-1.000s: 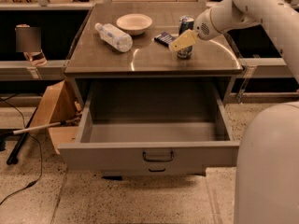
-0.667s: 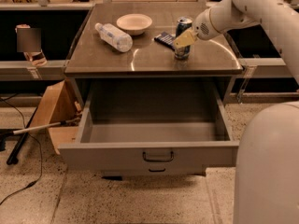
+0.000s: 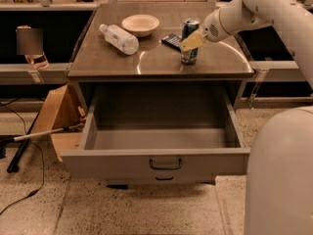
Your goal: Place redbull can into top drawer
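Grey metal counter [image 3: 146, 65] at centre, warm light glaring off its top. Over the counter's right half: pincer [image 3: 192, 42]. Speckled terrazzo floor [image 3: 127, 209] in front of the counter. Open cardboard box [image 3: 55, 112] just left of the counter, pale rod [image 3: 39, 133] lying across it. Dark cable [image 3: 29, 190] on the floor, further left. Low ledges [image 3: 34, 73] with dark recesses behind the counter, on both sides.

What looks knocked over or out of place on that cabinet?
Only the water bottle: it lies on its side on the cabinet top, left of the bowl. The can stands upright with the gripper at it, and the drawer below is pulled open.
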